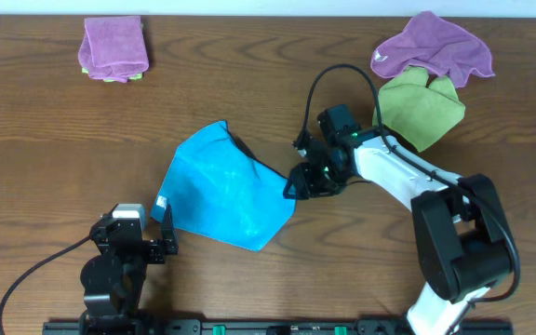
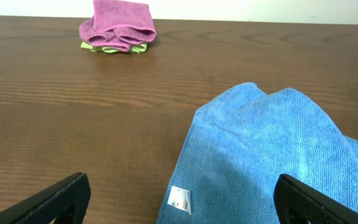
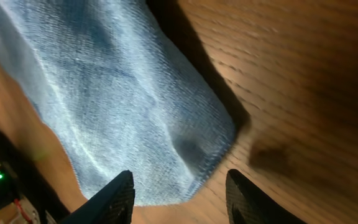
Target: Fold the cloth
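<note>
The sky-blue cloth (image 1: 223, 186) lies on the table's middle, partly folded over, with a white tag at its left corner. My right gripper (image 1: 293, 189) is open, its fingers just over the cloth's right corner (image 3: 191, 149). My left gripper (image 1: 161, 237) is open and empty, raised at the cloth's near left corner. In the left wrist view the cloth (image 2: 272, 155) fills the right half between my fingers (image 2: 179, 202), its tag showing.
A folded purple cloth on a yellow-green one (image 1: 113, 46) lies at the far left, also in the left wrist view (image 2: 120, 25). A crumpled purple cloth (image 1: 433, 46) and a yellow-green cloth (image 1: 420, 107) lie at the far right.
</note>
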You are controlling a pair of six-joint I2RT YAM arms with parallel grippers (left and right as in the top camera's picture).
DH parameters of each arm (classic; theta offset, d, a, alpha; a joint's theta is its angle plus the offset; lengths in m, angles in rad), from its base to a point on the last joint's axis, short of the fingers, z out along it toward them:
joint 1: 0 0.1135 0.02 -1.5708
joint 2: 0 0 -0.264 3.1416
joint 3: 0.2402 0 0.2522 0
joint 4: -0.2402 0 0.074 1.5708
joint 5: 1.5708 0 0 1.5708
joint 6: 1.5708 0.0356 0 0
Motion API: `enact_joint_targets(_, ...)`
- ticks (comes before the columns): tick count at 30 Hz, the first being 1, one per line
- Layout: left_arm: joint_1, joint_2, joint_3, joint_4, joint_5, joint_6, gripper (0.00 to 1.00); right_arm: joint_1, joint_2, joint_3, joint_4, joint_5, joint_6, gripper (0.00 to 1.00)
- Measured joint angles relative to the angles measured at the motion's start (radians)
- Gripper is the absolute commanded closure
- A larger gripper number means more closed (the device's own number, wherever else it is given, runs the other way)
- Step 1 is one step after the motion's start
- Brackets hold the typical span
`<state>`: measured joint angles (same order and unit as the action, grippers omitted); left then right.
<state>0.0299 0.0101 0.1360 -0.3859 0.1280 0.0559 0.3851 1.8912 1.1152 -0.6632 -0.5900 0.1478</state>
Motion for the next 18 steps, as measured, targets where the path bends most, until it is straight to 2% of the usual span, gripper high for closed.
enact_joint_targets(4, 0.0, 0.0, 0.0, 0.0, 0.0, 0.0, 0.04, 0.0, 0.001, 0.0, 0.014, -0.012, 0.0, 0.51)
enact_joint_targets(11, 0.0, 0.0, 0.0, 0.0, 0.0, 0.0, 0.05, 0.0, 0.053, 0.0, 0.014, -0.029, 0.0, 0.56)
enact_joint_targets(13, 0.0, 0.0, 0.0, 0.0, 0.0, 0.0, 0.05, 0.0, 0.053, 0.0, 0.017, -0.029, 0.002, 0.67)
enact_joint_targets(17, 0.0, 0.0, 0.0, 0.0, 0.0, 0.0, 0.05, 0.0, 0.073, -0.001, 0.056, -0.042, 0.004, 0.99)
enact_joint_targets(18, 0.0, 0.0, 0.0, 0.0, 0.0, 0.0, 0.05, 0.0, 0.076, -0.002, 0.07, -0.049, 0.006, 0.99)
